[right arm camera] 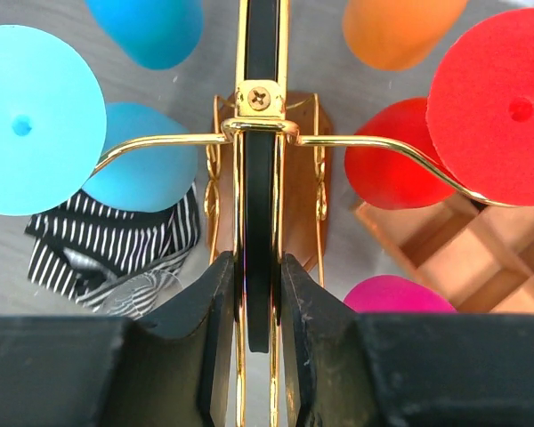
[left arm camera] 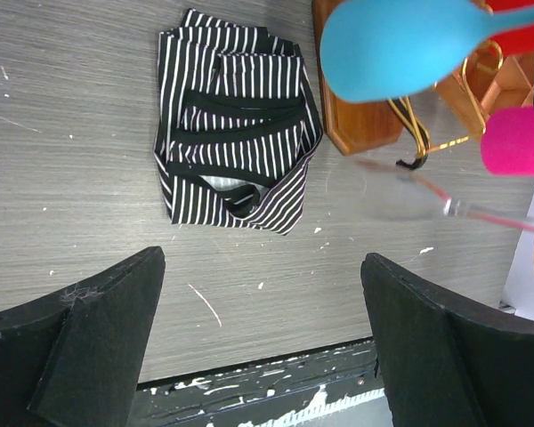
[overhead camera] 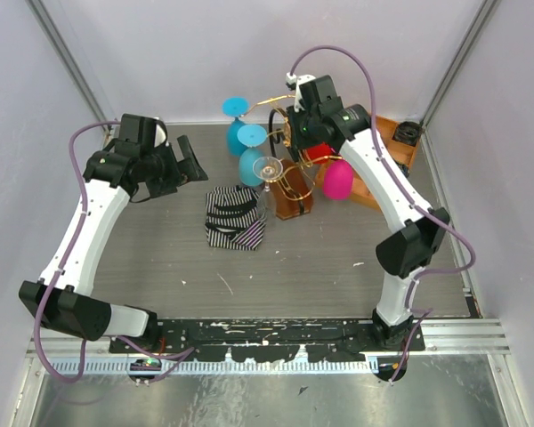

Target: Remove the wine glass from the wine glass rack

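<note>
While the grey surface (overhead camera: 338, 258) takes up most of the view, the wine glass rack (overhead camera: 292, 200) is the biggest thing on it. It stands toward the far middle on its brown wooden base, with gold wire arms spreading from a central post. Just to its right lies an orange-brown compartment tray (overhead camera: 396, 142), and to its near left a folded striped cloth (overhead camera: 234, 218). Blue glasses (overhead camera: 252, 165) hang on the rack's left side, and a red glass (overhead camera: 318, 153) and a pink glass (overhead camera: 338, 181) on its right. The clear wine glass (overhead camera: 269, 167) hangs upside down at the front, between the cloth and the base, and is probably the one meant. The right hand (right arm camera: 260, 267) is closed on the black strip at the rack's top, apparently steadying the stand. The left hand (left arm camera: 262, 258) hovers left of the rack, gaping wide and holding nothing, with the clear glass ahead and to one side of its gap. That glass looks thin, light, slick and easily broken. The stem seems the safest hold, taken gently so the foot can slide out along the wires. A hard squeeze or a twist against the wire could crack it, and its transparency makes the edges hard to judge.
</note>
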Robot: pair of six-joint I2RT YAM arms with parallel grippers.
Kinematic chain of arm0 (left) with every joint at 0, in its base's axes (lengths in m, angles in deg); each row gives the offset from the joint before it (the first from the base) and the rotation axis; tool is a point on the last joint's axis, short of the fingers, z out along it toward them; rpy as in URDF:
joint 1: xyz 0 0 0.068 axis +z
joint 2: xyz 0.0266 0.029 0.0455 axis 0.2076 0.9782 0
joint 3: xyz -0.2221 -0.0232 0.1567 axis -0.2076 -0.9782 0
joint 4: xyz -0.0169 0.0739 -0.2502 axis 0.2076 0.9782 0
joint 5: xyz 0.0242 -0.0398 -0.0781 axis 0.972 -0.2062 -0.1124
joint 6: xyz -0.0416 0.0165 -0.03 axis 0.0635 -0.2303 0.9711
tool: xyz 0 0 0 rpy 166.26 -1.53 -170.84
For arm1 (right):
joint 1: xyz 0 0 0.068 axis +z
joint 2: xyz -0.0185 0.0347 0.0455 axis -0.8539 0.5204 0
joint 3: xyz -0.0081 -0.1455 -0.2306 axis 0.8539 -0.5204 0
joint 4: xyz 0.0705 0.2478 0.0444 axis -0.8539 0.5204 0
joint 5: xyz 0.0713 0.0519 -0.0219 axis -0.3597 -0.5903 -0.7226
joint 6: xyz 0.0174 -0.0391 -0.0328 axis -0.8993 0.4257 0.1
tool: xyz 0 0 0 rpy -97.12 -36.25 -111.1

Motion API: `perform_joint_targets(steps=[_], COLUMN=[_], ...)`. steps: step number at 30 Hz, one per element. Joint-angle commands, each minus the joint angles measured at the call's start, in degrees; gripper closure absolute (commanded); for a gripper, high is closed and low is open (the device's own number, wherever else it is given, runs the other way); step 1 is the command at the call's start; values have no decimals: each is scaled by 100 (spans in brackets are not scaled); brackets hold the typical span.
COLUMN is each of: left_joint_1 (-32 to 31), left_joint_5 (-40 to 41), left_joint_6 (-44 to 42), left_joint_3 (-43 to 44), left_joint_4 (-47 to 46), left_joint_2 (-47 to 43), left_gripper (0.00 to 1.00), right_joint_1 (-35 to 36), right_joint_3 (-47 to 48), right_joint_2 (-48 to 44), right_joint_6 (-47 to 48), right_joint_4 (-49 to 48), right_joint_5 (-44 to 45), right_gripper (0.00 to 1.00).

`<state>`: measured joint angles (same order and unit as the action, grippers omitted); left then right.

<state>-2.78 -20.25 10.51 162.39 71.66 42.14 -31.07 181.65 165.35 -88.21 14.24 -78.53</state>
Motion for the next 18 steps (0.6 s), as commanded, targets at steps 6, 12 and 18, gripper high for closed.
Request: perform_joint_targets(steps=[6,12,18], left_joint_1=[33,31,31], left_joint_5=[54,36,14], left_joint_6=[-144,-112,10], left_joint_3=[-203,-347,-626], left_joint_4=[-3,-36,-304], left_joint_2=[-281,-322,-216], left_gripper=[2,2,1], right_joint_1=[-169,-322,-327], right_joint_3=[880,1009,1100], right_joint_2=[767,685,380], right_joint_6=[813,800,591], right_joint_4=[-1225,-1754,-2195], right_joint_5=[773,790,774], right_gripper=[39,7,0])
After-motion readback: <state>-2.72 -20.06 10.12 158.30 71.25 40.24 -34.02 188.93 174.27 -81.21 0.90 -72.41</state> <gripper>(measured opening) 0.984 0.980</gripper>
